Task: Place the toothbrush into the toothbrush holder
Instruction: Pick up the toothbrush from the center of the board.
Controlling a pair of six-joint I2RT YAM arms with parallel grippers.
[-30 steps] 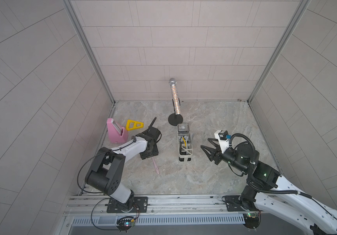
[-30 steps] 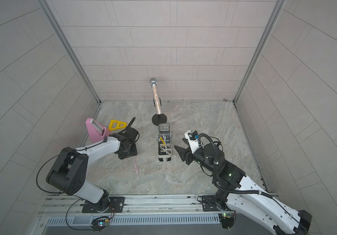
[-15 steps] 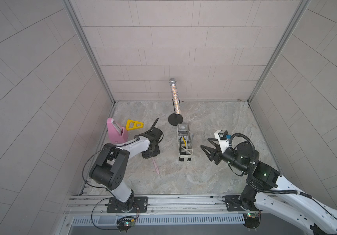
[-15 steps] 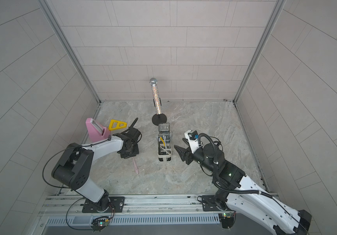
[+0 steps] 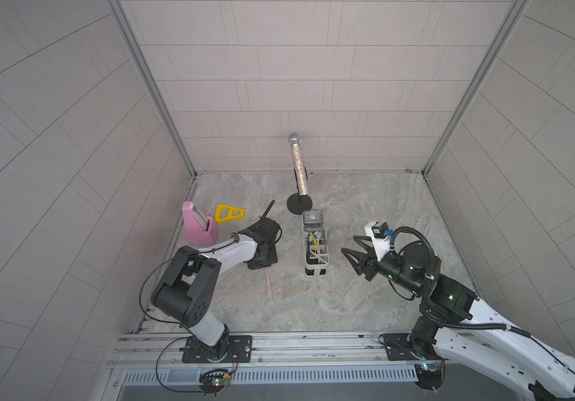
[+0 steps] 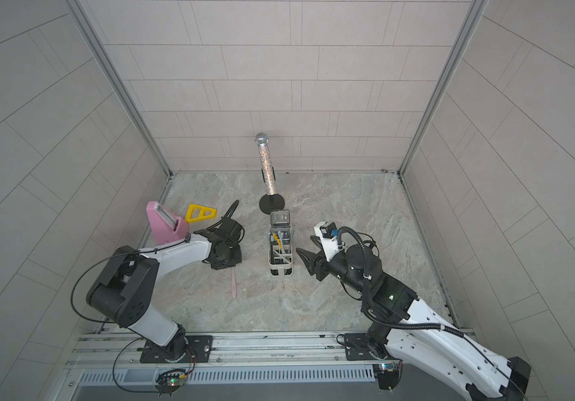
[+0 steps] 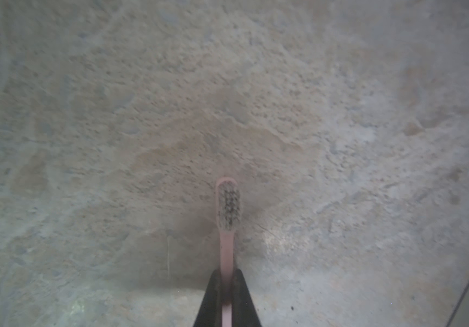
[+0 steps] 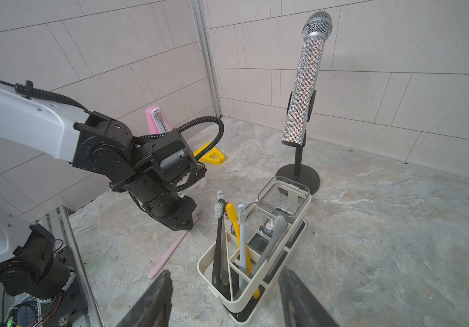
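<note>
The left hand (image 7: 225,276) is pinched shut on the neck of the pink toothbrush (image 7: 228,206), which lies flat on the surface (image 5: 313,305) near the toothbrush holder (image 5: 316,270) but apart from it. The right hand (image 5: 348,243) hangs open and empty just beside the holder. The lift should probably go straight up. A tilt would then drop the handle into a free slot, clear of the other brushes (image 8: 241,223) standing there.

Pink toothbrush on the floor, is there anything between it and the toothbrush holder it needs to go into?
Nothing visible. Only bare floor separates the pink toothbrush, pinched by the left gripper, from the toothbrush holder. Several other toothbrushes already stand in the holder's compartments, so the slots are partly crowded.
</note>
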